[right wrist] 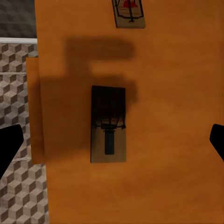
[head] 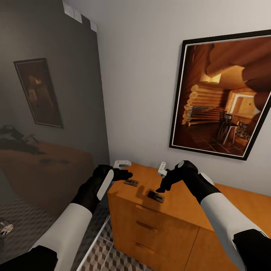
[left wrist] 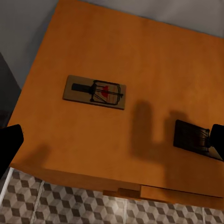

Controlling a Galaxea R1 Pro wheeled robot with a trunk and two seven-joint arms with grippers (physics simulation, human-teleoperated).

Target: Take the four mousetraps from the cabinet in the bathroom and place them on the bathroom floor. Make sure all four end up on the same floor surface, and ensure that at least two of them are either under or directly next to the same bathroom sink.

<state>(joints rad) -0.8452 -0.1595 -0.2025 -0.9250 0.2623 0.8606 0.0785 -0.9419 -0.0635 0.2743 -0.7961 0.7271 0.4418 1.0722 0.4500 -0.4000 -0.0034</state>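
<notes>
Two mousetraps lie flat on the cabinet top, well apart: one near the left pincer, one below the right pincer. Both pincers are spread wide, holding nothing. The traps look light, stiff and thin; grip across the board's long edges, clear of the spring.

Both arms reaching forward, white forearms, black wrists. Left gripper pointing down at the cabinet top, fingers spread. Right gripper angled down and left, fingertips wide apart, holding nothing. Grippers near each other, not touching.
</notes>
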